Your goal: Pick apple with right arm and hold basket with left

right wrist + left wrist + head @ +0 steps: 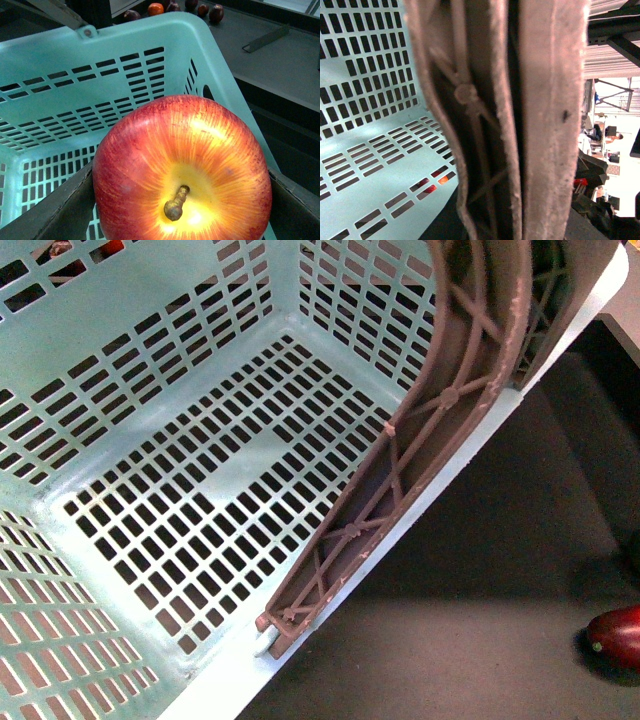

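Observation:
The turquoise basket point(180, 490) fills the front view, tilted, and nothing shows inside it. Its brownish-grey latticed handle point(440, 400) runs across the right side. In the left wrist view the handle point(540, 120) fills the middle, very close, with the basket floor point(365, 165) behind; my left gripper is shut on the handle and its fingers do not show. In the right wrist view my right gripper point(182, 200) is shut on the red apple point(182, 170), stem and yellow blush facing the camera, held above the basket's rim point(150, 30). Dark fingers point(60, 210) flank the apple.
A dark maroon fruit point(618, 632) lies on the dark table at the front view's right edge. Several small fruits point(175, 9) lie on the far table beyond the basket in the right wrist view. A grey ledge point(280, 65) runs beside the basket.

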Motion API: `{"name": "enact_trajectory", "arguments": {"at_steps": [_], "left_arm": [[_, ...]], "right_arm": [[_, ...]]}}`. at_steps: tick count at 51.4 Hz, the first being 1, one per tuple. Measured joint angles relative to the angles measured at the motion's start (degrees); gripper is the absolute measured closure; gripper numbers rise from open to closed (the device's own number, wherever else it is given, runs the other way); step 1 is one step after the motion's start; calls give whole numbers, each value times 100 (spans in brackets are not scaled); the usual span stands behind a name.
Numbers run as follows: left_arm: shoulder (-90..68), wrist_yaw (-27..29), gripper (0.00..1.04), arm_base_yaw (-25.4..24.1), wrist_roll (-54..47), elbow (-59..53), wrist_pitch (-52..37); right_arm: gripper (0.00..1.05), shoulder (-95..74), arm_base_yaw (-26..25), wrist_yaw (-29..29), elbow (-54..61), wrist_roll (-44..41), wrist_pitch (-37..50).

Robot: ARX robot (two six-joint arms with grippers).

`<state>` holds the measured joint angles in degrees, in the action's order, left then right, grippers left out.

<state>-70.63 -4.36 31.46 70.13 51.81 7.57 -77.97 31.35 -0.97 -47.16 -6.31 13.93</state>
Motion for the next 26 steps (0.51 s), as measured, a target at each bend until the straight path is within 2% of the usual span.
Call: {"name": "enact_trajectory", "arguments": {"at_steps": [3, 15, 19, 26], "left_arm": [[0, 4, 87, 0, 7, 0, 0], [-52, -7, 87, 4, -22, -4, 4], [-55, 20, 87, 0, 2, -4, 4], [-55, 55, 87, 0, -11, -4, 4]], "right_arm": [[8, -15, 22, -35, 7, 33, 0], [9, 142, -170, -365, 33, 249, 94], [9, 439, -459, -638, 166, 407, 98], [9, 1228, -1266, -1182, 522, 706, -177]]}}
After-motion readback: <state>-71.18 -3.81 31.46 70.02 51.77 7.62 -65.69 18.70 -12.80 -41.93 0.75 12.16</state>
